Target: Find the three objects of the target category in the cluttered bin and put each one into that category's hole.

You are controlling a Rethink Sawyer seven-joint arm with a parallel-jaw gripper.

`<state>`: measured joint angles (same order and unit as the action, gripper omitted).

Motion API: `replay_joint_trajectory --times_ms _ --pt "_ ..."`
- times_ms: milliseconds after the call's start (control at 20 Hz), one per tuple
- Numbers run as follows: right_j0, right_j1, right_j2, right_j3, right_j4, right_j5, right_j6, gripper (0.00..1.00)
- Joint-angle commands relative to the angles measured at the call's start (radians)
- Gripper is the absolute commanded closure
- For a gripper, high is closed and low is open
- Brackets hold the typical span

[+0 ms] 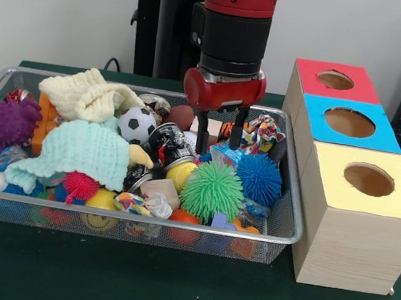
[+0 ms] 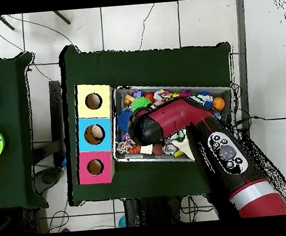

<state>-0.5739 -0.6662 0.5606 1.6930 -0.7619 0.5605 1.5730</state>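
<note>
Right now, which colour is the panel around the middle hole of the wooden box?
Blue. The middle panel lies between the red and yellow ones; the front view shows it best.

The thick, rounded red arm [image 2: 188, 116] carried a black cylindrical band above a red wrist collar [image 1: 223, 90]. Its upper link bore a white oval button panel [image 2: 226, 151] and a silver ring [image 2: 254, 193]. Two thin black fingers [image 1: 239, 129] hung below.

A silver mesh tray [image 1: 289, 234] holds a green spiky ball [image 1: 212, 189], a blue spiky ball [image 1: 259, 178], a purple spiky ball [image 1: 10, 123] and a black-and-white football [image 1: 137, 123]; the box tops are red [image 1: 313, 82], blue [image 1: 317, 120] and yellow [image 1: 327, 191].
</note>
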Motion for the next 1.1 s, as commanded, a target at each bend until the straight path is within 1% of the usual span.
replay_joint_trajectory --times_ms 50,300,650,800,950,1100 --pt "-0.033 0.056 0.047 -0.076 -0.09 0.001 -0.213 0.0" --pt "-0.023 0.083 0.025 -0.107 -0.129 -0.005 -0.211 0.0" --pt "-0.016 0.091 0.023 -0.112 -0.15 -0.001 -0.189 0.0" --pt "-0.015 0.111 0.014 -0.119 -0.171 -0.002 -0.185 0.0" --pt "0.006 0.128 -0.018 -0.146 -0.198 0.069 -0.211 0.0" --pt "0.022 0.131 -0.029 -0.154 -0.204 0.135 -0.249 0.0"
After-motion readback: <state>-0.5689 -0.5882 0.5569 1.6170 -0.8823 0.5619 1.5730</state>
